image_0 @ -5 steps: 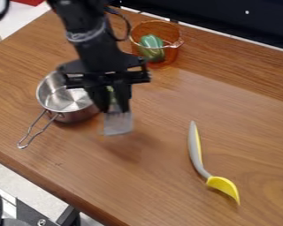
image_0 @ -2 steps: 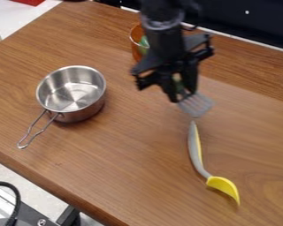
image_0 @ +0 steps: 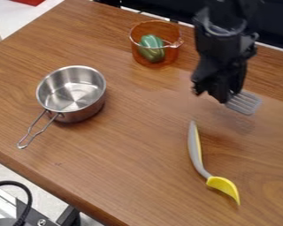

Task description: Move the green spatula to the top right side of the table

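On the right side of the camera view my gripper (image_0: 227, 95) hangs above the table (image_0: 138, 145), shut on the spatula. The slotted grey head of the spatula (image_0: 244, 103) sticks out below the fingers toward the right, held above the wood. Its green handle is hidden behind the gripper.
A steel pot (image_0: 73, 95) with a wire handle stands at the left. An orange glass pot (image_0: 155, 43) holding a green object (image_0: 151, 47) stands at the back. A grey and yellow utensil (image_0: 196, 150) lies in front of the gripper. A dark surface borders the table's back edge.
The gripper has moved right across the table with the spatula, from beside the steel pot, past the orange pot, to the right side. The spatula head now points more to the right.
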### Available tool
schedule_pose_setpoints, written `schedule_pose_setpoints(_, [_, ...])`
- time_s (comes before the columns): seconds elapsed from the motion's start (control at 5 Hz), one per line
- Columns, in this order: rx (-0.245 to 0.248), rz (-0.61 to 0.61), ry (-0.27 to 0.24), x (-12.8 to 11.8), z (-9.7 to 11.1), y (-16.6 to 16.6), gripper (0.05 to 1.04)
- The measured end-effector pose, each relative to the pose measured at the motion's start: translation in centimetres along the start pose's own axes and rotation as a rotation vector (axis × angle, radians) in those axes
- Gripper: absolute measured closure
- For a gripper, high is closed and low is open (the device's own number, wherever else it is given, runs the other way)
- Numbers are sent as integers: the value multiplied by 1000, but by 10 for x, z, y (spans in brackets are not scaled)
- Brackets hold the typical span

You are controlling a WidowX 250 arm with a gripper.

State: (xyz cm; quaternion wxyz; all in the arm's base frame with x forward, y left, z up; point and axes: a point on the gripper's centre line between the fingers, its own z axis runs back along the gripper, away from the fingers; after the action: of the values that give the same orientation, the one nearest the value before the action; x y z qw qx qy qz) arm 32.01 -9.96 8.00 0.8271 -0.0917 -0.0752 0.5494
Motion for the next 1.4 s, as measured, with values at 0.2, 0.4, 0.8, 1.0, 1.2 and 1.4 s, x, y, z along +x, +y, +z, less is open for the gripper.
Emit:
schedule_pose_setpoints(0.2, [13, 17, -31, -2, -19, -9, 777])
schedule_pose_setpoints(0.4, [41, 38, -20, 3, -36, -17, 777])
schedule_pose_setpoints(0.8, [105, 22, 37, 11, -39, -20, 721])
schedule_pose_setpoints(1.0, [155, 13, 49, 14, -38, -12, 449])
schedule_pose_setpoints(1.2, [169, 5, 54, 15, -35, -12, 179])
schedule_pose_setpoints(1.4, [165, 21, 89, 20, -24, -15, 83])
